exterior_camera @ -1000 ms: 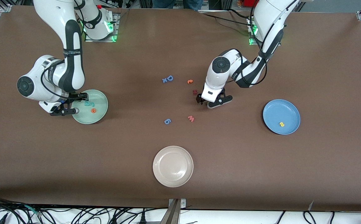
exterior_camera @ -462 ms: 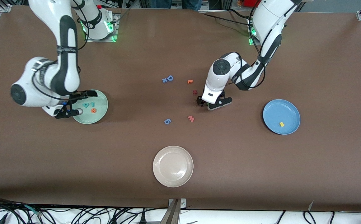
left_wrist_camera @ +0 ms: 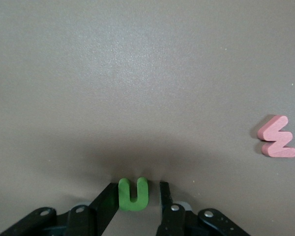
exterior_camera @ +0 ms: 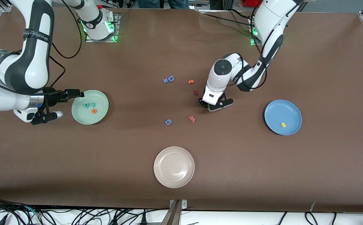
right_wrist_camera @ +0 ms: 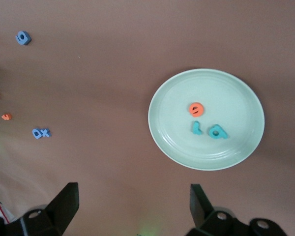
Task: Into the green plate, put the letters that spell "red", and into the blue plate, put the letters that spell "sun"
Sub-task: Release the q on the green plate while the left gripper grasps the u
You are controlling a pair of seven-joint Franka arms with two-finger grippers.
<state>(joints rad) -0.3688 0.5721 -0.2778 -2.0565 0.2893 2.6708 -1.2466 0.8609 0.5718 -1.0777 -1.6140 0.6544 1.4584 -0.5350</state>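
Green foam "u" [left_wrist_camera: 133, 193] sits between the left end effector's [exterior_camera: 207, 104] closing fingers; squeeze squarely before lifting. Right end effector [exterior_camera: 57, 104] waits beside the green plate [exterior_camera: 101, 117], wide open, empty.

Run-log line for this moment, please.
left gripper: around green u | right gripper: open, beside green plate | blue plate: one yellow letter

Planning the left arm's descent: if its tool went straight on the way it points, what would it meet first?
The left tool points down at the table, its fingers either side of the green "u". Going straight on, it would probably meet the table right there; how much gap remains is unclear.
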